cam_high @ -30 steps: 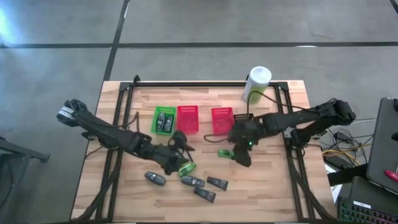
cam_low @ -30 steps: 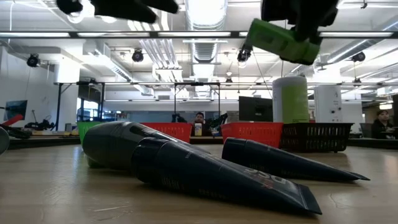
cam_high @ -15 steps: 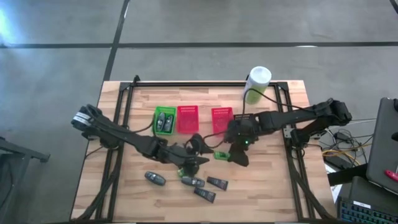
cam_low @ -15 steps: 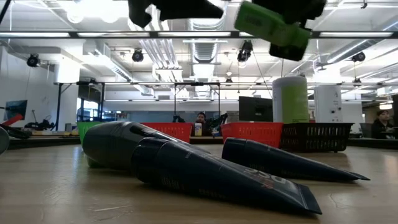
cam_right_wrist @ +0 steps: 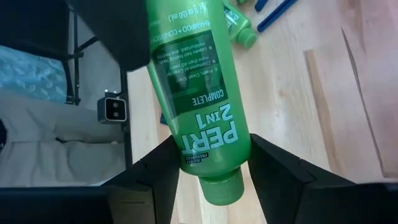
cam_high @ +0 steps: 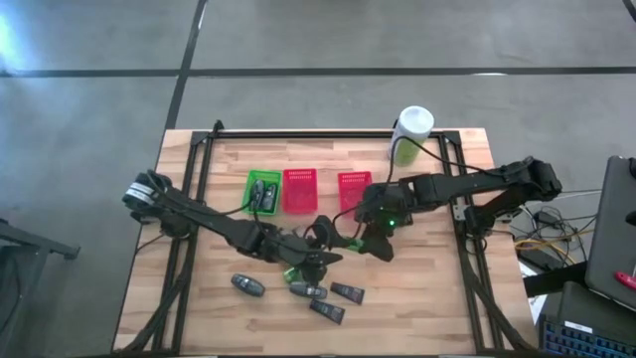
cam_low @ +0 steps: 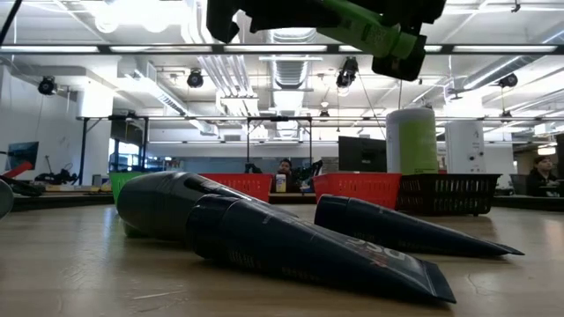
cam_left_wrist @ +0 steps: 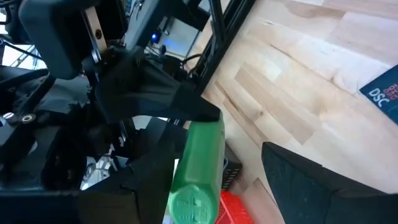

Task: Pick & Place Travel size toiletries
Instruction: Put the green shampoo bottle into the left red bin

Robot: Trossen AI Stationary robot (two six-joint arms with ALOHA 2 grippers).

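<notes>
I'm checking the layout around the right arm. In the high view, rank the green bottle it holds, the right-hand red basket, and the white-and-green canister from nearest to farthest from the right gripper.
From the right gripper:
1. Green bottle, between its jaws.
2. Right-hand red basket, just behind it.
3. White-and-green canister, at the back edge.

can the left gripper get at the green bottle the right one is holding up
Probably yes. The green bottle hangs above the table in the right gripper, and the left gripper is right beside it, fingers open around its far end with nothing between.
</notes>
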